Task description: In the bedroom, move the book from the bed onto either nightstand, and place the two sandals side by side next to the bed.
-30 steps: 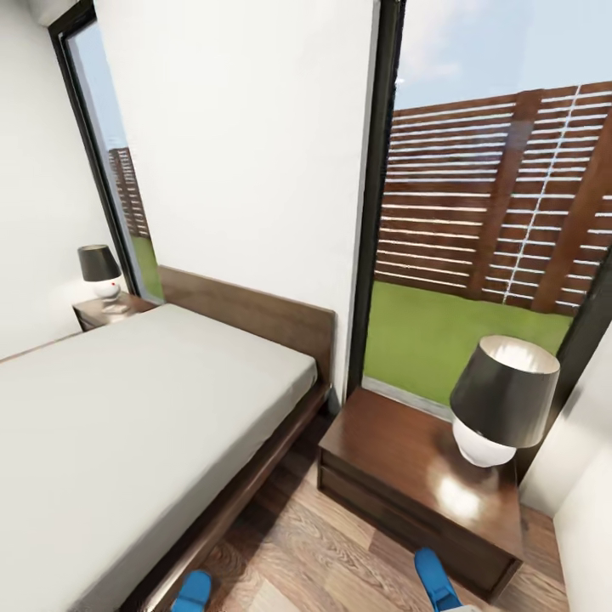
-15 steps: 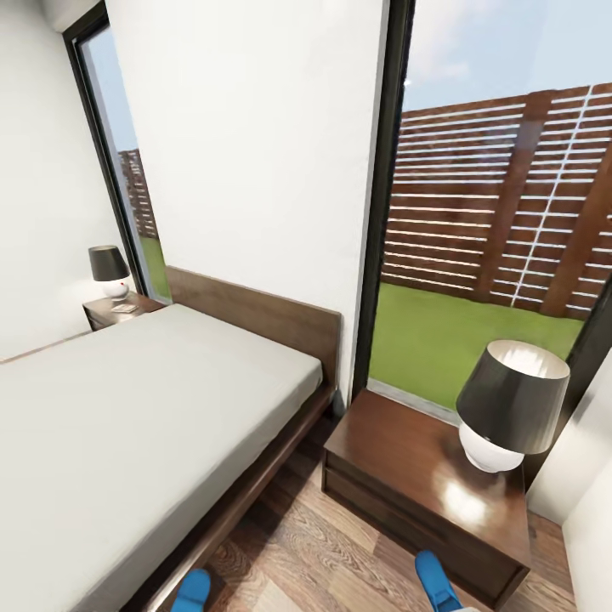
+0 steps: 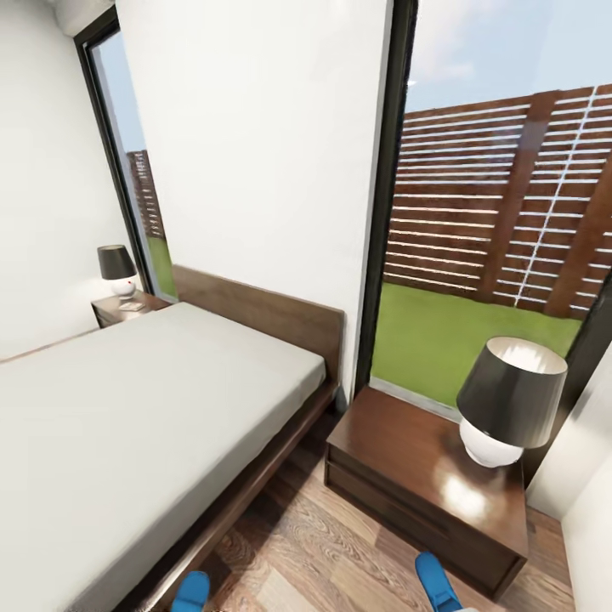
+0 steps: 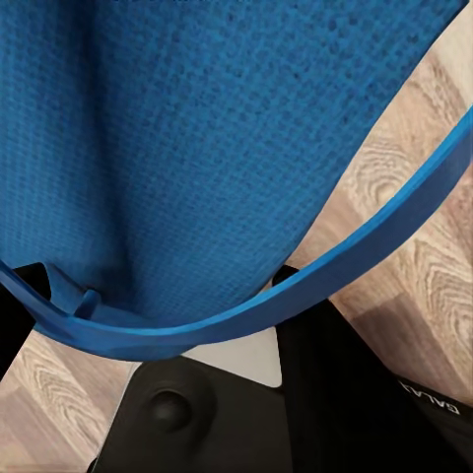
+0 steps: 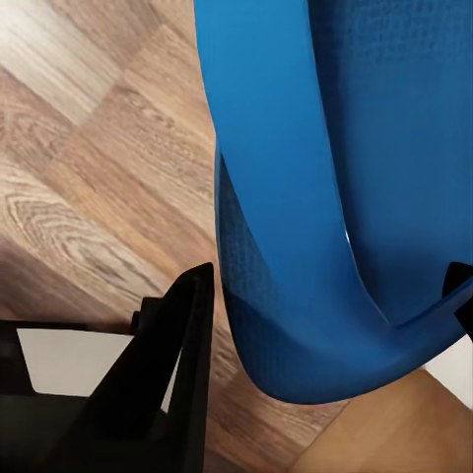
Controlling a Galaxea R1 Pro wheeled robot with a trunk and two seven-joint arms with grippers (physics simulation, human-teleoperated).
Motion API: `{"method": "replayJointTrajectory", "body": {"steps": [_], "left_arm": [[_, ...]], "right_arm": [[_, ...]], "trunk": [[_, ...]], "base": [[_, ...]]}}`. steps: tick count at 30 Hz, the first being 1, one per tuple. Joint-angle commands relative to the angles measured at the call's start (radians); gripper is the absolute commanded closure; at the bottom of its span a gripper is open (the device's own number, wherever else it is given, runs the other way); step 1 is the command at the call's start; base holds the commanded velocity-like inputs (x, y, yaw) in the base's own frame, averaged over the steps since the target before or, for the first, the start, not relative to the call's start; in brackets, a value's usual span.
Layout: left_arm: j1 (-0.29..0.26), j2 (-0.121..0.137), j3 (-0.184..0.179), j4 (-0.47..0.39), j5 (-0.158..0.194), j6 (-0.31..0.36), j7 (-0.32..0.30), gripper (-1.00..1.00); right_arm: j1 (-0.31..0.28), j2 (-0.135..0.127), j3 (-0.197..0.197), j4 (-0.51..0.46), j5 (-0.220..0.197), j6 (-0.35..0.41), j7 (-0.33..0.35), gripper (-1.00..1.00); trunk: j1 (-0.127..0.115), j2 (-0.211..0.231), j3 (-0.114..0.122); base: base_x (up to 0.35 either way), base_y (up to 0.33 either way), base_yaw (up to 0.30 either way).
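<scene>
Two bright blue sandals show at the bottom edge of the head view, one by the bed's side rail, the other in front of the near nightstand. In the left wrist view a sandal hangs close over the wood floor, with my left gripper shut on it. My right gripper is shut on the other sandal, with a black finger beside it. The bed has a bare off-white mattress. A small flat thing lies on the far nightstand, too small to tell whether it is the book.
A black-shaded lamp stands on the near nightstand, against the tall black-framed window. Another lamp stands on the far nightstand. A strip of wood floor runs between bed and near nightstand. A white wall closes in at right.
The whole head view has shifted: the bed, window and nightstands sit a little further right and smaller, so the camera moved. Both sandals stay at the bottom edge.
</scene>
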Motion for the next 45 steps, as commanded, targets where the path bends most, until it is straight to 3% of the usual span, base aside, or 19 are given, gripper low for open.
{"method": "replayJointTrajectory", "body": {"steps": [1,21,33,45], "left_arm": [[-0.001,-0.001,-0.009,0.002,0.004,0.004,-0.003,1.0],[-0.001,-0.001,-0.009,0.002,0.004,0.004,-0.003,1.0],[-0.001,-0.001,-0.009,0.002,0.004,0.004,-0.003,1.0],[-0.001,-0.001,-0.009,0.002,0.004,0.004,-0.003,1.0]], "right_arm": [[-0.001,0.0,0.009,-0.001,-0.009,0.004,-0.001,1.0],[-0.001,0.0,0.008,0.0,-0.009,0.005,-0.001,1.0],[0.0,0.0,0.008,0.005,-0.009,0.005,0.001,1.0],[0.0,0.0,0.009,0.007,-0.009,0.035,-0.001,1.0]], "trunk": [[0.0,-0.001,-0.001],[0.0,-0.001,0.014],[0.0,-0.001,0.016],[0.0,-0.001,0.005]], "base": [[-0.021,0.0,0.185],[-0.003,0.0,0.249],[0.0,0.0,0.051],[-0.183,-0.081,0.117]]}}
